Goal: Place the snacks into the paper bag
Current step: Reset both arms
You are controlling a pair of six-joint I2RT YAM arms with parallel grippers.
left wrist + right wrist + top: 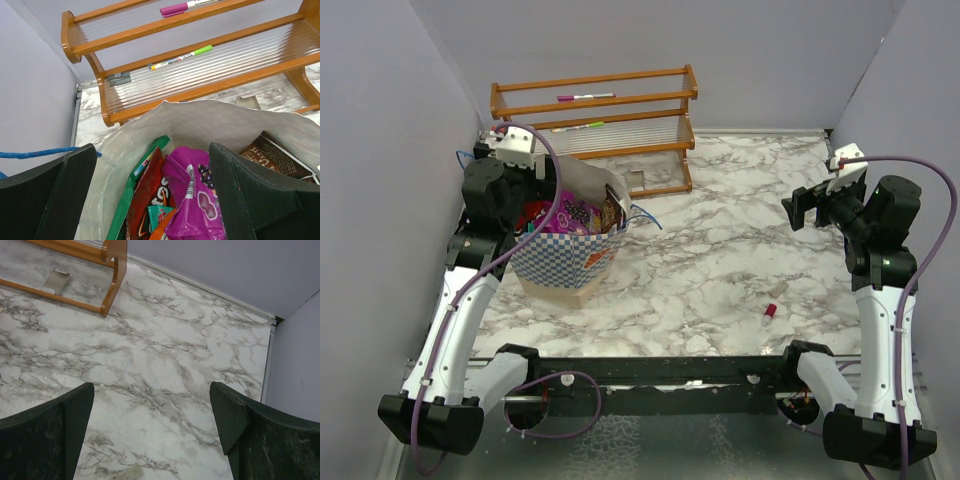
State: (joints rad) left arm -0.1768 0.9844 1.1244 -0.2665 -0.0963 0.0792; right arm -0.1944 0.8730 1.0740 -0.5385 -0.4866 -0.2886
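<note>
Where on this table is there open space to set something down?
Bare marble stretches between the paper bag and the right gripper, from the wooden rack forward, broken only by a small red cap. Crowded: the far-left corner, where bag, rack and left gripper bunch; the bag is full of snacks.

On the tabletop [720, 250], left of middle, a paper bag [568, 262] standing upright, with snacks [575, 215] packed inside. Behind it, along the far wall, a rack [688, 125]; on its upper shelf an upper marker [585, 97], on the shelf below a lower marker [578, 127]. Right of the bag and nearer, well apart, a cap [771, 311]. Above the bag's mouth, the left claw [152, 147]; far right, over the tabletop, the right claw [807, 210]
</note>
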